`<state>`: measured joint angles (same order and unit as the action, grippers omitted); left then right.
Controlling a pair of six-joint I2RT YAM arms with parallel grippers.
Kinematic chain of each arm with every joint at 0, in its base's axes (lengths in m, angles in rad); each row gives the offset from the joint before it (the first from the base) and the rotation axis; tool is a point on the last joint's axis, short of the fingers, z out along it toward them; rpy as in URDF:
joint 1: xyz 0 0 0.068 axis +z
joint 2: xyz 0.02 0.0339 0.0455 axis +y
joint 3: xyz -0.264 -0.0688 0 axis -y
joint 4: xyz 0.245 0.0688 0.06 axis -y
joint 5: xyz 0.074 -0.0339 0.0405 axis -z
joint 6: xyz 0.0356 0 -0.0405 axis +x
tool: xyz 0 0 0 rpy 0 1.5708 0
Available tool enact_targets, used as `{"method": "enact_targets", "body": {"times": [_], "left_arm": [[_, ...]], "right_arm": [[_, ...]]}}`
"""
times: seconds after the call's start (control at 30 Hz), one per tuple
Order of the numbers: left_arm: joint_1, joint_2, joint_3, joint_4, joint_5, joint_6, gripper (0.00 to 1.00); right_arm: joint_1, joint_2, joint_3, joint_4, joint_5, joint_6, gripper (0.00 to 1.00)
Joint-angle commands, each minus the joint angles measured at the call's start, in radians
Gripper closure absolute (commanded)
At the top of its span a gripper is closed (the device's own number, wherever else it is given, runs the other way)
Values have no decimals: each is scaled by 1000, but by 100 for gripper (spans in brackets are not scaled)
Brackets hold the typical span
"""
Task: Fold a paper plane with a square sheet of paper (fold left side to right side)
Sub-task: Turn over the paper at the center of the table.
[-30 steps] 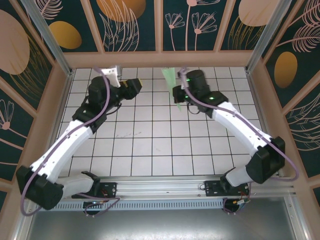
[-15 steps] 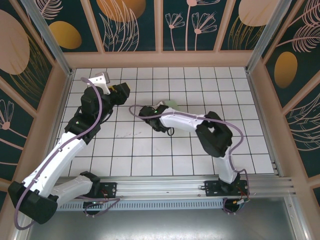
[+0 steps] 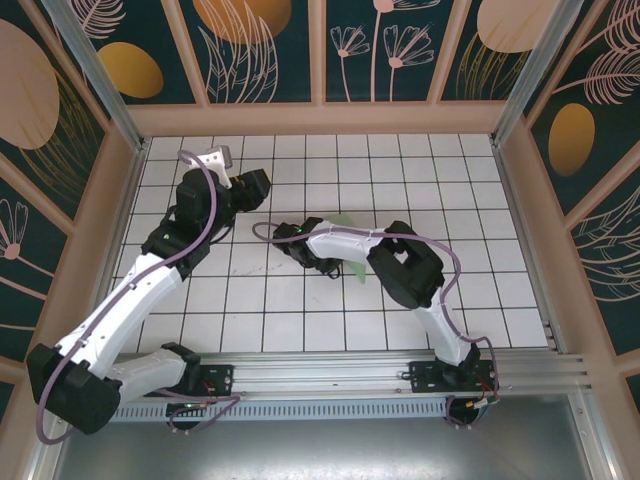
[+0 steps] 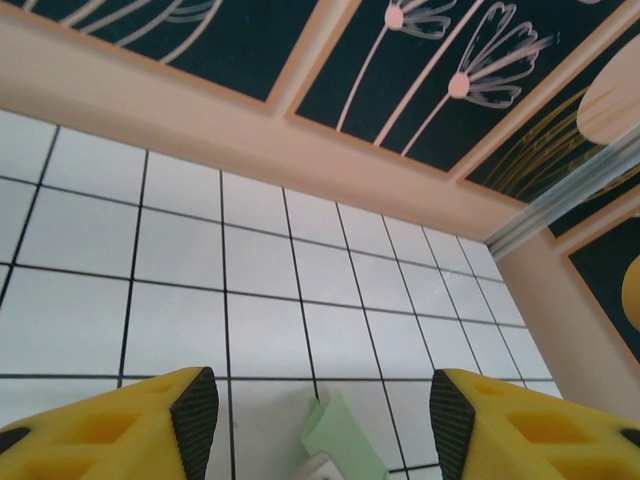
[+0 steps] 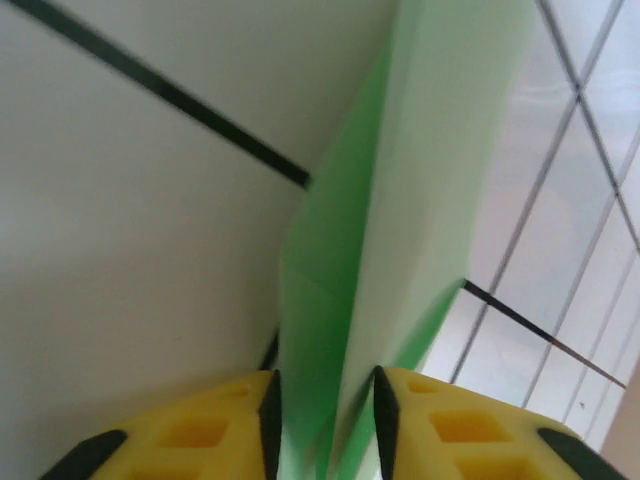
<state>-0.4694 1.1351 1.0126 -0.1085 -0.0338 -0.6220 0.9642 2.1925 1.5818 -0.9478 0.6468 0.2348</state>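
Open tabletop on most sides of the paper plane.
The right arm lies folded across the plane, blocking approach from above; the left arm stands well to its left; tiles beyond the plane run bare to the back wall.

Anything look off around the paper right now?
Yes: the paper plane is up on edge between the fingers of the right hand, not lying flat on the tiles. Whether it's clamped or loose is unclear.
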Motion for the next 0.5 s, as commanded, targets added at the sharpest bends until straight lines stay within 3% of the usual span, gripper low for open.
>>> {"method": "enact_targets", "body": {"times": [0.0, 0.3, 0.47], "left_arm": [[4, 32, -34, 29, 62, -54, 38], [69, 82, -173, 169, 192, -209, 32], [69, 206, -183, 264, 334, -236, 34]], "right_arm": [[3, -77, -17, 36, -146, -5, 58], [-63, -455, -270, 236, -384, 27, 34], [-197, -695, -418, 394, -527, 40, 29]]}}
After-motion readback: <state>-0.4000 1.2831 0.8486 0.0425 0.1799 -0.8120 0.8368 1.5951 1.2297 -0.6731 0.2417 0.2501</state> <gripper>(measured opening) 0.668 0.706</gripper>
